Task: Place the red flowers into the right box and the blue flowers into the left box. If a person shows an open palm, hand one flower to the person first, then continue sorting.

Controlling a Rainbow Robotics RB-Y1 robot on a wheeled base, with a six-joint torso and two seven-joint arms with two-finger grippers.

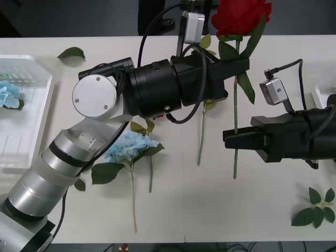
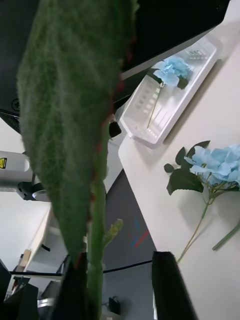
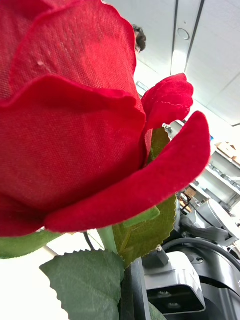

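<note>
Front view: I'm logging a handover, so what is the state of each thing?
Red rose: lifted, held on its stem by the left gripper.
Left gripper: shut on the stem.
Right gripper: open around the stem.
Left box: holds one blue flower.
Second blue flower: on the table.

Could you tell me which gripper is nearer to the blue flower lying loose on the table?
Left. The left gripper and right gripper are both at the red rose's stem, well away from the blue flower, which lies beside the left forearm.
</note>
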